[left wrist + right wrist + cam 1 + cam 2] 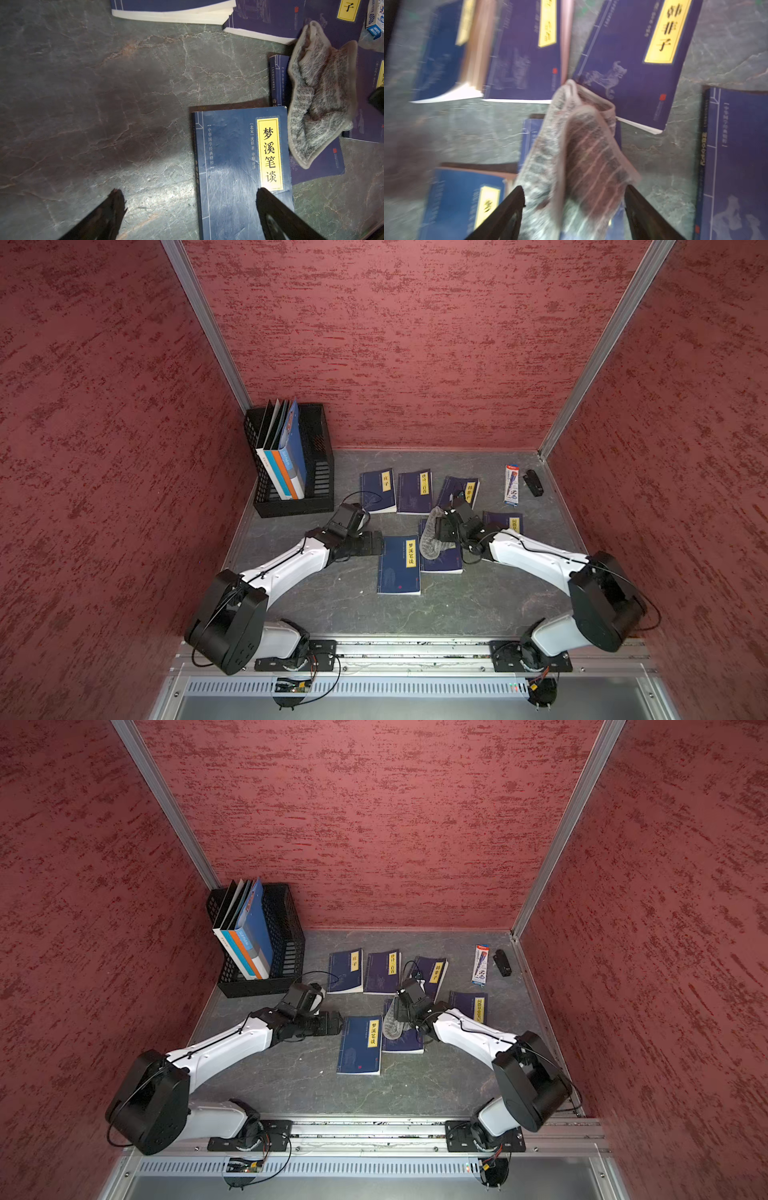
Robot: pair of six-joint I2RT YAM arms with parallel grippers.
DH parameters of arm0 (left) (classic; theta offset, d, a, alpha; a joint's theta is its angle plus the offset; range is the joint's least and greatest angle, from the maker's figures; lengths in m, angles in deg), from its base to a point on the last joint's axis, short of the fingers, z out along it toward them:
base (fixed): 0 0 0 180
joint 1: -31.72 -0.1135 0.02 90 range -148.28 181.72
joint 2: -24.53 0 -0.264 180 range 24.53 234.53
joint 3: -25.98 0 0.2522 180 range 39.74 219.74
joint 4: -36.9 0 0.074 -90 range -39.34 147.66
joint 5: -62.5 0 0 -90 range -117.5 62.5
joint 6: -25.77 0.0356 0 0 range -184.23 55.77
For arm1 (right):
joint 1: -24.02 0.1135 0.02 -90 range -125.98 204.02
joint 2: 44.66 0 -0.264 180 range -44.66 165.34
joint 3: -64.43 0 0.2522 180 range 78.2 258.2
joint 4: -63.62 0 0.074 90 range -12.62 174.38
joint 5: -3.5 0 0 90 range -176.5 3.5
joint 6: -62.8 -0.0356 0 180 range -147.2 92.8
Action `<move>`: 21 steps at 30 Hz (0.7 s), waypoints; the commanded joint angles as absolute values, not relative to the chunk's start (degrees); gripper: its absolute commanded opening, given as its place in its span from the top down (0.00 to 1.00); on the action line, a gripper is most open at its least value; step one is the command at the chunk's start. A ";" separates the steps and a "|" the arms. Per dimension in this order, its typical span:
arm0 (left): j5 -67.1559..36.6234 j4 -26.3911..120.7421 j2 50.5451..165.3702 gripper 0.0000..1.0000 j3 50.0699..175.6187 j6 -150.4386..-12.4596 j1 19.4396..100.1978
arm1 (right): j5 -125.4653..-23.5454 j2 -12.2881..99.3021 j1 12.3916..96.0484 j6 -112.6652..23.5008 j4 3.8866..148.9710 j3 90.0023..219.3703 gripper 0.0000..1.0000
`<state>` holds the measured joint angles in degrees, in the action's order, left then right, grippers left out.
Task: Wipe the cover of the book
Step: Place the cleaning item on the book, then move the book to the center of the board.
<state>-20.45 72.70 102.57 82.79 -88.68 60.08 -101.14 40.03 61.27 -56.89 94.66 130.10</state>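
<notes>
Several dark blue books with yellow title labels lie flat on the grey table. The nearest book (399,566) (360,1046) (232,166) sits at the centre. My left gripper (380,543) (190,191) is open and low over its spine edge, one finger over the cover and one over bare table. A crumpled grey cloth (432,541) (392,1025) (320,99) (575,149) lies on the neighbouring book (442,564). My right gripper (440,533) (574,191) hovers over the cloth. Its jaws stand wide apart, and the cloth sits loose between them.
A black mesh file basket (291,464) with upright folders stands at the back left. More blue books (377,491) (414,492) (459,491) (505,522) lie behind and to the right. A pen box (512,485) and a black clip (533,483) rest at the back right.
</notes>
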 commanded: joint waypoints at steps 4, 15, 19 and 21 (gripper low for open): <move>-20.21 71.99 102.89 0.00 81.66 -88.61 60.75 | -93.84 37.08 69.76 -61.70 95.86 128.86 0.30; -18.25 71.14 102.42 0.05 79.13 -90.12 63.37 | -85.06 38.31 75.04 -69.29 85.48 120.06 0.56; -16.82 69.06 102.81 0.10 77.92 -92.00 64.48 | -83.66 40.96 75.52 -69.64 84.10 119.22 0.58; -15.66 67.11 103.51 0.13 77.29 -92.93 64.89 | -83.17 42.38 75.61 -70.22 83.33 118.81 0.59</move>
<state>-17.63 70.62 103.09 78.24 -91.08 64.32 -85.25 40.77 74.96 -68.47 86.48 119.63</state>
